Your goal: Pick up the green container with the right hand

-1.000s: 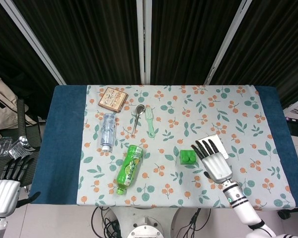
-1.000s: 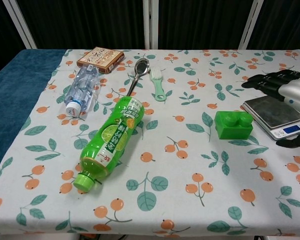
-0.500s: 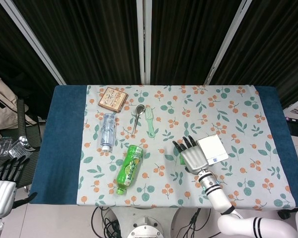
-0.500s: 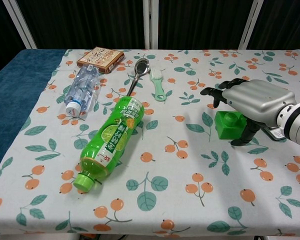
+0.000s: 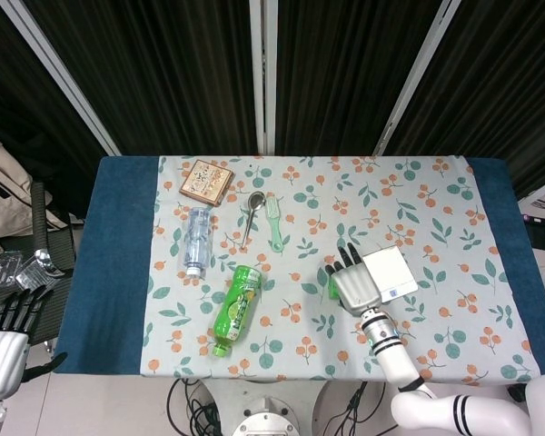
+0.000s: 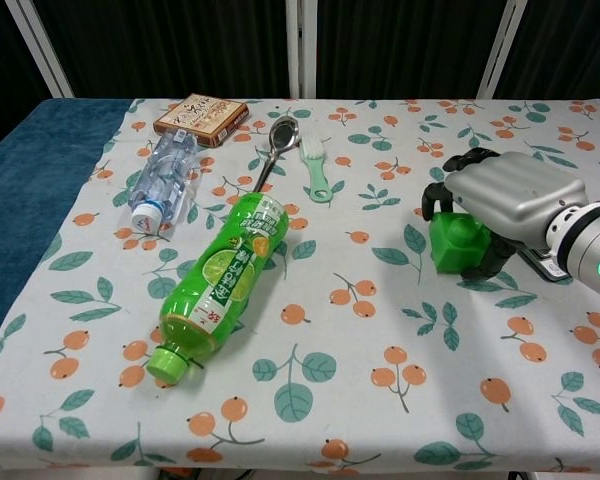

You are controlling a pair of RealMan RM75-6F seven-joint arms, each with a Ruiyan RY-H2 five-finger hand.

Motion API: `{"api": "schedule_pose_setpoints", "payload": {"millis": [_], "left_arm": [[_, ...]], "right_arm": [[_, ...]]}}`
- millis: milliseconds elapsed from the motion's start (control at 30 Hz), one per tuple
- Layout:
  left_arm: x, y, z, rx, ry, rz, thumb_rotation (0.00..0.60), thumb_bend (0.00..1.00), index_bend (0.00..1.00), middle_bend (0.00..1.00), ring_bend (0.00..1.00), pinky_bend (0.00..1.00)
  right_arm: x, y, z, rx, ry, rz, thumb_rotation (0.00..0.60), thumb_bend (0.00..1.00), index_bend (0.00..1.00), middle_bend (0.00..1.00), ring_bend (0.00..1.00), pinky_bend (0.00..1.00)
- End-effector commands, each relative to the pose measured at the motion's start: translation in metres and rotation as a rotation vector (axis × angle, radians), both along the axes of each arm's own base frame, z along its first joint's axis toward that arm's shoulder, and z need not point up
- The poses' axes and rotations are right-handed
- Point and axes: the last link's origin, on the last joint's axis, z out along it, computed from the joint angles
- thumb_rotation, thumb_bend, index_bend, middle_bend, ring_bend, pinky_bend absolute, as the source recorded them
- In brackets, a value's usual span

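Green container on the floral cloth, right of centre, just left of the small scale. Now draped by the right hand, fingers curling down over its far and left sides; half a second ago merely spread above it, a second ago well off to the right over the scale. Closing around the block, then, though not yet lifted: base seemingly flat on the cloth, so grasp under way rather than done. Left hand low at the near left, off the table, fingers apart, holding nothing. Further left, a green drink bottle lying on its side, a clear bottle, spoon, green fork and a small box. Nothing crowding the block but the scale beside it.
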Motion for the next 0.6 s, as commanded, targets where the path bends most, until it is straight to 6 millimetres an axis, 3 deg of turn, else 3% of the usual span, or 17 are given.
{"api": "schedule_pose_setpoints", "payload": {"millis": [33, 167, 333, 600], "left_arm": [[0.0, 0.0, 0.0, 0.0, 0.001, -0.001, 0.6, 0.05, 0.03, 0.03, 0.0, 0.0], [0.001, 0.001, 0.0, 0.0, 0.001, -0.005, 0.6, 0.05, 0.03, 0.03, 0.0, 0.0], [0.002, 0.002, -0.002, -0.002, 0.0, -0.01, 0.6, 0.05, 0.03, 0.03, 0.0, 0.0], [0.001, 0.003, -0.004, -0.011, 0.002, -0.011, 0.6, 0.05, 0.03, 0.03, 0.0, 0.0]], "right_arm": [[-0.004, 0.001, 0.012, -0.053, -0.04, 0.022, 0.6, 0.23, 0.53, 0.52, 0.14, 0.0], [-0.007, -0.003, 0.036, -0.12, -0.08, 0.036, 0.6, 0.23, 0.54, 0.52, 0.14, 0.0], [-0.027, -0.014, 0.064, -0.194, -0.067, -0.002, 0.6, 0.23, 0.54, 0.53, 0.14, 0.0], [-0.055, -0.024, 0.07, -0.203, -0.037, -0.07, 0.6, 0.23, 0.54, 0.51, 0.14, 0.0]]}}
